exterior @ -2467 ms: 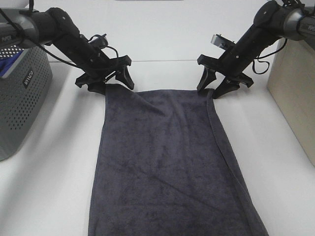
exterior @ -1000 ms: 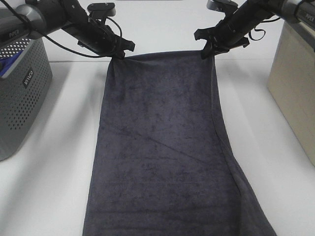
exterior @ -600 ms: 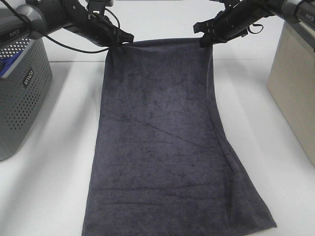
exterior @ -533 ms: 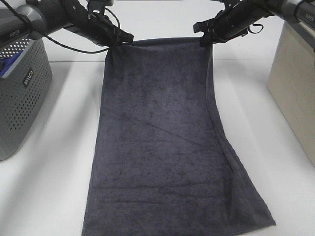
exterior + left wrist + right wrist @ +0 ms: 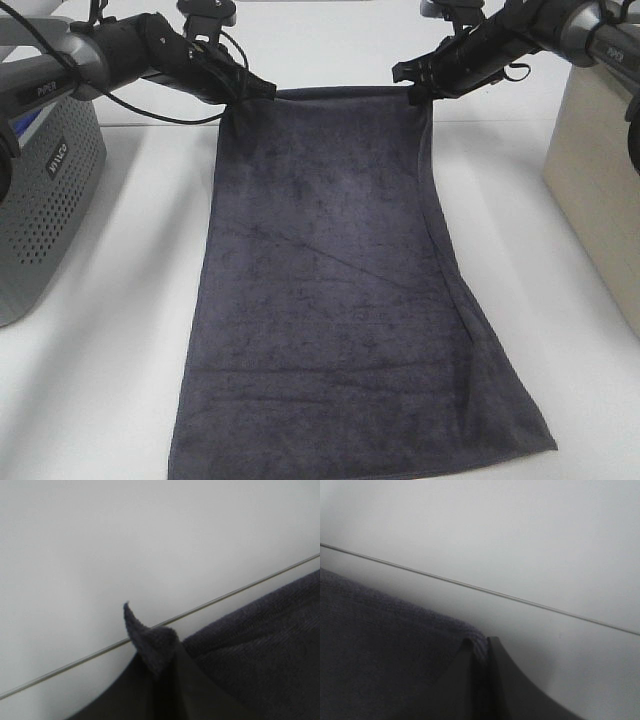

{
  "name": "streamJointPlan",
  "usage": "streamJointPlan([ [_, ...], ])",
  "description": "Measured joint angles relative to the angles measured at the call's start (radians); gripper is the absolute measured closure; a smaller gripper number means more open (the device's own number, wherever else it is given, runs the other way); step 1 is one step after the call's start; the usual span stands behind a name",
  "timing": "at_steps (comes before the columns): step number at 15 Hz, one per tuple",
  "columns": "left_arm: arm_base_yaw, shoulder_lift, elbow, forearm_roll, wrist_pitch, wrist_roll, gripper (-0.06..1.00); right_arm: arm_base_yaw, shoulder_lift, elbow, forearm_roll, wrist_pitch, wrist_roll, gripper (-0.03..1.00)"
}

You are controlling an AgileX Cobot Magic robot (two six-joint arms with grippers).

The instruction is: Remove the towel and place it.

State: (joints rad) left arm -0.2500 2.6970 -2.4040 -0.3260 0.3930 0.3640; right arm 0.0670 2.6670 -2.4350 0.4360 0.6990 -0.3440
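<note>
The dark charcoal-grey towel [image 5: 335, 280] hangs from its two far corners and slopes down toward the front, its near end lying on the white table [image 5: 100, 330]. My left gripper [image 5: 250, 92] is shut on the far left corner. In the left wrist view a tuft of towel [image 5: 150, 645] sticks out between the closed fingers. My right gripper [image 5: 418, 88] is shut on the far right corner. In the right wrist view the towel edge [image 5: 395, 650] runs into the closed fingers.
A grey perforated basket [image 5: 40, 190] with a bit of blue inside stands at the left edge. A light wooden box [image 5: 600, 180] stands at the right edge. The white wall lies close behind both grippers.
Both grippers closed on the towel's far corners and lifted them up and back. The towel's near end slid away from the front and now shows in part.
</note>
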Motion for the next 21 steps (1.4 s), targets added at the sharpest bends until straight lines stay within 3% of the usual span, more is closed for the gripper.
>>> streamJointPlan([
  [6, -0.003, 0.062, 0.000, 0.015, -0.036, 0.000, 0.92, 0.000, 0.034, 0.000, 0.000, -0.030, -0.026, 0.90],
  [9, -0.003, 0.070, 0.000, 0.023, -0.063, 0.000, 0.90, 0.000, 0.045, 0.000, 0.000, -0.046, -0.041, 0.79],
  [12, -0.001, 0.076, 0.000, 0.049, -0.078, 0.000, 0.85, -0.001, 0.069, 0.000, -0.011, -0.068, -0.046, 0.58],
  [14, -0.001, 0.083, 0.000, 0.051, -0.103, 0.000, 0.69, -0.001, 0.069, 0.001, -0.012, -0.088, -0.048, 0.38],
  [16, -0.001, 0.084, 0.000, 0.051, -0.133, -0.003, 0.43, -0.001, 0.069, 0.002, -0.015, -0.088, -0.047, 0.32],
  [18, -0.001, 0.084, 0.000, 0.051, -0.136, -0.011, 0.24, -0.001, 0.067, 0.002, -0.017, -0.077, -0.044, 0.30],
  [21, -0.001, 0.078, 0.000, 0.051, -0.135, -0.015, 0.19, -0.001, 0.040, 0.003, -0.033, -0.013, -0.044, 0.30],
])
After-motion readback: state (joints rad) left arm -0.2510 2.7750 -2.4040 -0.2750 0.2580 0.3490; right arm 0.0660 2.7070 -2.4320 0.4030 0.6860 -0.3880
